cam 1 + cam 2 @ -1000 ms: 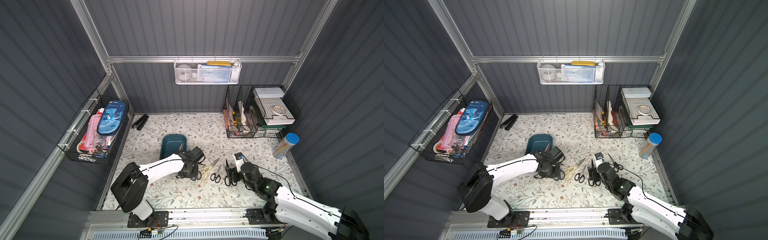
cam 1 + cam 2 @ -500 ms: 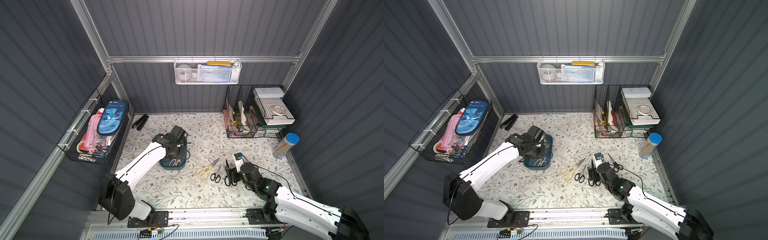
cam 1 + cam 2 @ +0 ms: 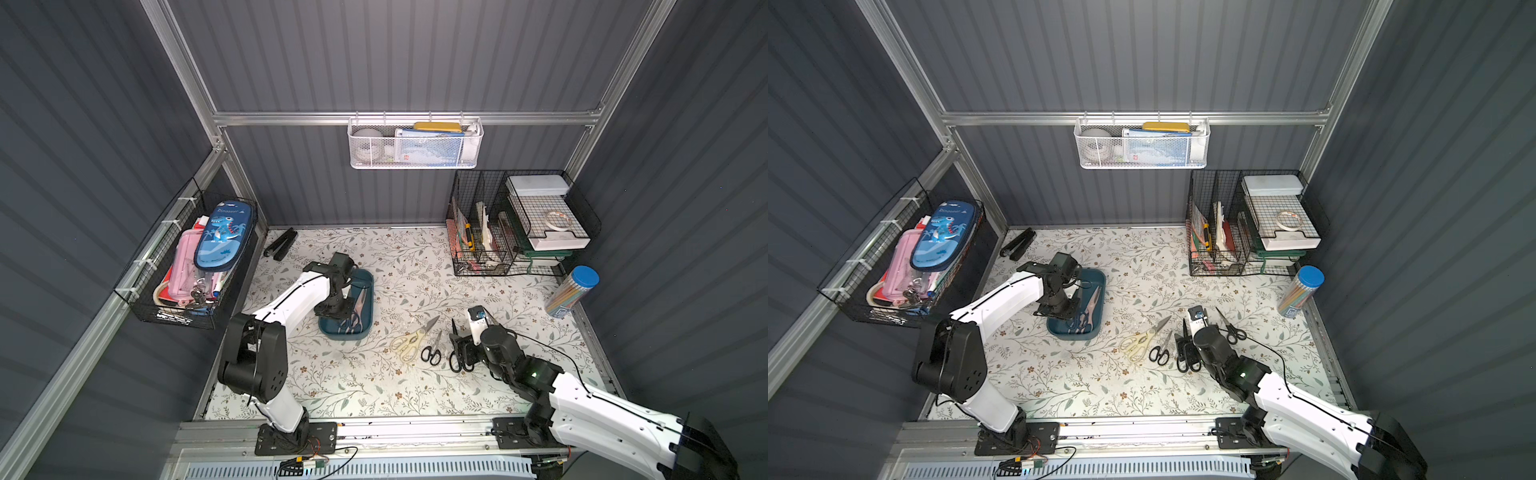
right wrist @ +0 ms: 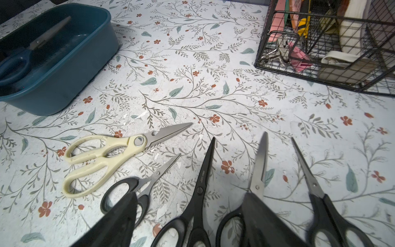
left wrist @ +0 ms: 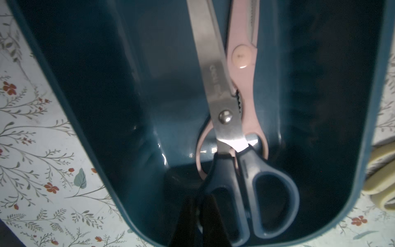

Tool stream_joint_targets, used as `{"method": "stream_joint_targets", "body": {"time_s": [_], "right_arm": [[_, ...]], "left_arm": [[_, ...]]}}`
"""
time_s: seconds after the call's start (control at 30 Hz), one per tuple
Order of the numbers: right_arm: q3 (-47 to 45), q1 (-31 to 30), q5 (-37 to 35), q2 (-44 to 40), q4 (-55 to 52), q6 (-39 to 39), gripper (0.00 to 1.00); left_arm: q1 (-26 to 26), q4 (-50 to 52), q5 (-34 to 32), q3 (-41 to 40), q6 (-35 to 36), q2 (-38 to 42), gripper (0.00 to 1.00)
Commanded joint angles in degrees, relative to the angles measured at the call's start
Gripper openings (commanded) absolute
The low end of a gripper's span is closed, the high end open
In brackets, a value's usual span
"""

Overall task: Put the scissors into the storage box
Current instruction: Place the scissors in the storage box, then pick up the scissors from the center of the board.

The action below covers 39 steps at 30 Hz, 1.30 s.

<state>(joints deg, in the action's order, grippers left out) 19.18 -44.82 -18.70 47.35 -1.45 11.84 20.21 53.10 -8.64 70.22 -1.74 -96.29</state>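
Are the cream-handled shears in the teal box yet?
No, the cream-handled shears lie on the floral mat, outside the teal storage box, beside the small black-handled scissors.

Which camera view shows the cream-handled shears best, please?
The right wrist view: the cream-handled shears lie whole and close there, flat on the floral mat. Both top views show them small, between the storage box and the small black pair. The left wrist view catches only a handle loop at its edge.
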Motion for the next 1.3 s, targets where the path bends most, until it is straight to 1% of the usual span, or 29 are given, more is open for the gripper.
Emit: {"method": "stream_joint_targets", "body": {"time_s": [0.0,0.17,0.27,0.3,0.33,0.43,0.5,0.57,0.6,0.7,0.77,0.83,0.87,0.93,1.0,1.13,1.27], "right_arm": [[1.39,-0.42,-1.23,0.11,0.49,-0.47,0.82],[1.39,-0.46,-1.4,0.24,0.55,-0.44,0.82],[1.56,-0.54,-1.07,0.85,0.57,-0.6,0.82],[1.65,-0.53,-1.18,1.08,0.57,-0.65,0.82],[1.78,-0.61,-0.95,1.28,0.66,-0.7,0.82],[2.0,-0.71,-0.74,1.85,0.49,-0.83,0.82],[2.08,-0.8,-0.97,1.92,0.62,-0.85,0.82],[2.0,-0.89,-1.0,1.78,0.49,-0.78,0.82],[2.0,-0.93,-1.02,1.69,0.5,-0.84,0.82],[1.91,-0.97,-1.29,1.35,0.53,-0.91,0.82],[1.83,-1.05,-1.59,1.1,0.49,-0.81,0.82],[1.76,-1.06,-1.61,1.0,0.51,-0.93,0.82],[1.74,-1.06,-1.34,0.86,0.5,-0.93,0.82],[1.61,-1.15,-1.49,0.36,0.4,-1.01,0.82],[1.32,-1.24,-2.1,-0.66,0.31,-0.94,0.82],[0.34,-1.32,-3.18,-3.45,0.23,-0.76,0.82],[-0.58,-1.41,-4.09,-5.99,0.22,-0.67,0.82]], "left_arm": [[-0.91,-1.26,-0.49,-0.67,3.11,-2.16,0.0],[-1.22,-2.15,-3.02,0.16,2.1,-4.87,0.0],[-1.22,-2.04,-5.25,0.52,0.94,-5.31,0.07],[-1.22,-2.04,-5.63,0.51,0.65,-5.12,0.12],[-1.22,-2.19,-5.78,0.42,0.43,-4.83,0.23],[-1.22,-1.94,-7.06,0.25,-0.47,-3.69,0.27],[-1.22,-1.11,-8.15,1.03,-1.52,-3.0,0.38],[-1.22,-0.01,-11.36,3.02,-2.94,-1.6,0.4],[-1.03,0.8,-11.9,4.28,-3.28,-0.58,0.4],[-0.13,1.41,-9.33,9.06,-3.72,4.12,0.4],[3.83,0.43,-7.41,13.27,-2.1,7.01,0.4],[9.62,-1.0,-4.72,15.92,0.05,8.04,0.41],[12.19,-1.97,-0.65,16.89,1.55,7.88,0.41],[15.34,-3.41,7.67,18.02,2.05,6.49,0.4],[17.84,-7.0,12.09,16.53,1.66,5.54,0.38],[21.37,-10.55,15.06,14.01,-0.12,1.79,0.34],[25.5,-9.02,12.08,12.95,-2.73,-2.35,0.38]]}}
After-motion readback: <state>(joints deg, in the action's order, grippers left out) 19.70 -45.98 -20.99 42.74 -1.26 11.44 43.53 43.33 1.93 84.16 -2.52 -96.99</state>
